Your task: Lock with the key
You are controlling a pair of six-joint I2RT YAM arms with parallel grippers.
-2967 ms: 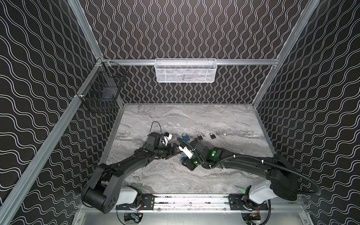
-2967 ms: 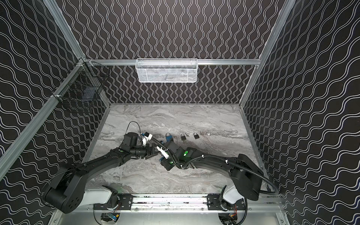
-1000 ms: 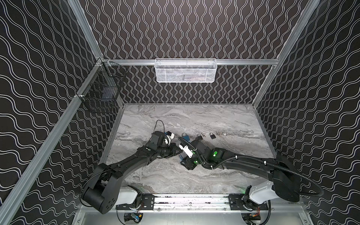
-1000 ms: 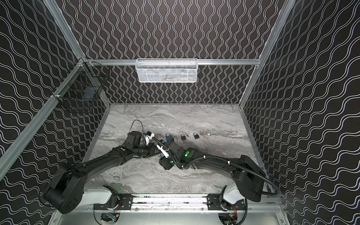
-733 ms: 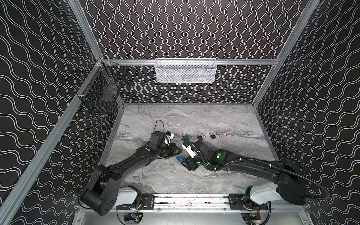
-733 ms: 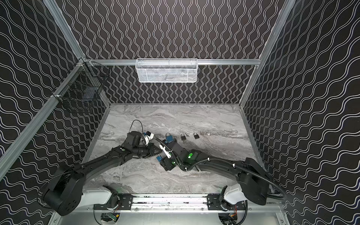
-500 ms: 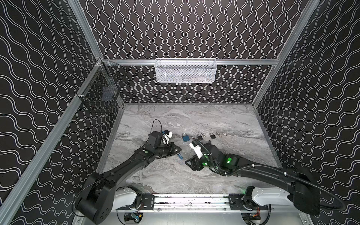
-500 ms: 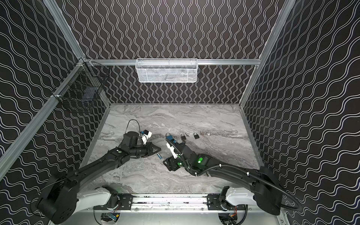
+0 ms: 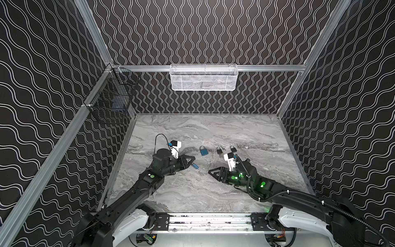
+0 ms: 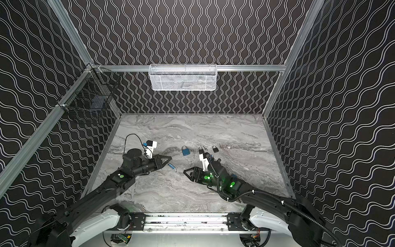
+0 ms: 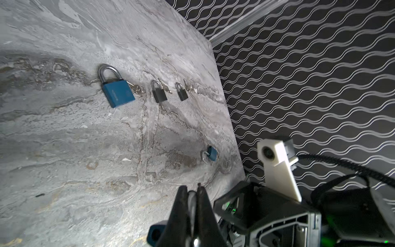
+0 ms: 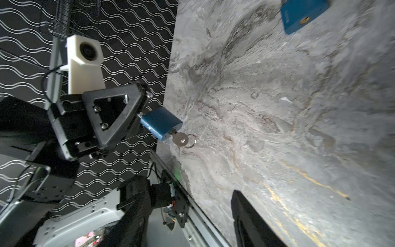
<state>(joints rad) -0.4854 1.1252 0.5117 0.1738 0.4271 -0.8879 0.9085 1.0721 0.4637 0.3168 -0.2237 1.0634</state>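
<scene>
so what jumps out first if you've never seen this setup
The left gripper, left of centre in a top view, is clamped on a small blue padlock with a key stuck in its base. The open, empty right gripper points toward it from the right. Farther back, a larger blue padlock and two black padlocks lie in a row.

White mesh basket [image 9: 203,82], black wire basket [image 9: 106,97], marble tabletop [image 9: 245,132]
</scene>
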